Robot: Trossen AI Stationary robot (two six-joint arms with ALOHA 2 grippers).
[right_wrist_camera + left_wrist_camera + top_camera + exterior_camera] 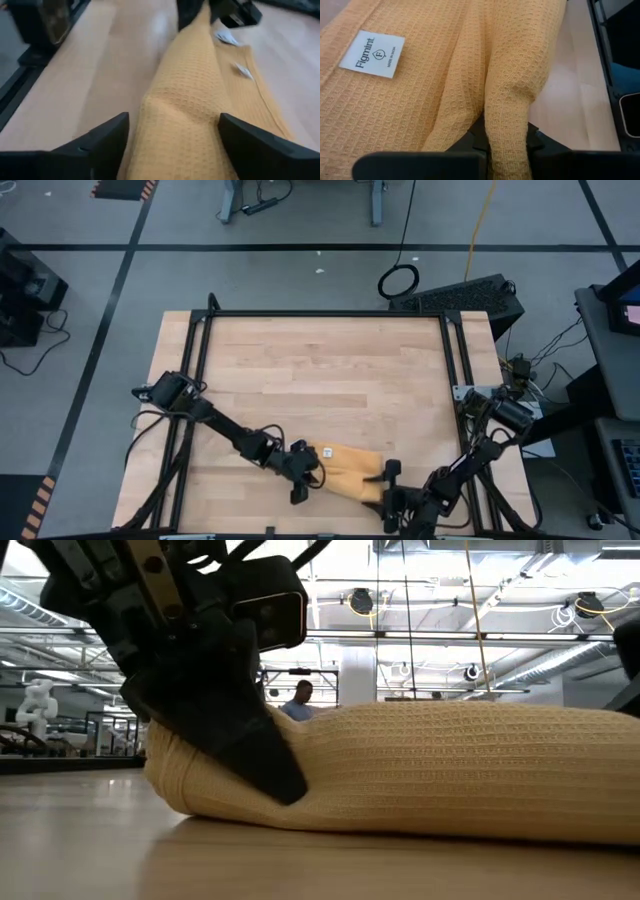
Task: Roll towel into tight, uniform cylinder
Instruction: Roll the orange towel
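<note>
The mustard-yellow towel lies bunched into a loose, thick roll on the wooden table near its front edge, running left to right. Its white label faces up near the left end. My left gripper is at the towel's left end, shut on a ridge of cloth. My right gripper is at the right end, open. Its two fingers stand on either side of the roll, and I cannot tell whether they touch it. My left gripper pinches a raised fold of the towel at its left end between the two fingers; the cloth there is doubled over. The fingers come slanting down from the table's left. The rest of the towel rests slack on the table.
The black frame rails run along the table's left and right sides, and the front edge is close to both grippers. Bare wood stretches toward the far edge. A person stands far off in the room behind.
</note>
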